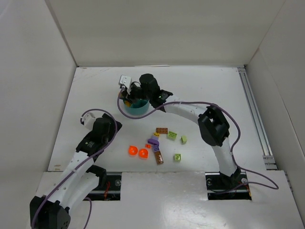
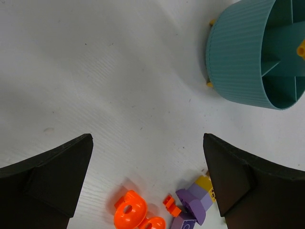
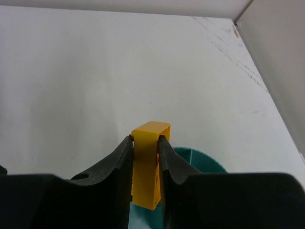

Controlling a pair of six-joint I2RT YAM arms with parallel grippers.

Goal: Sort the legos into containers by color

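R claw (image 3: 145, 140) pinches yellow lego (image 3: 151, 131) by its flat sides just above teal dish (image 3: 202, 161), prob light, rigid, slick plastic, so centred squeeze suits; L claw (image 2: 147, 157) gapes wide over bench (image 2: 119, 71) near orange legos (image 2: 129, 211).

No writing, label, brand, number or sign can be read in any of the three views, on the desk or on anything upon it.
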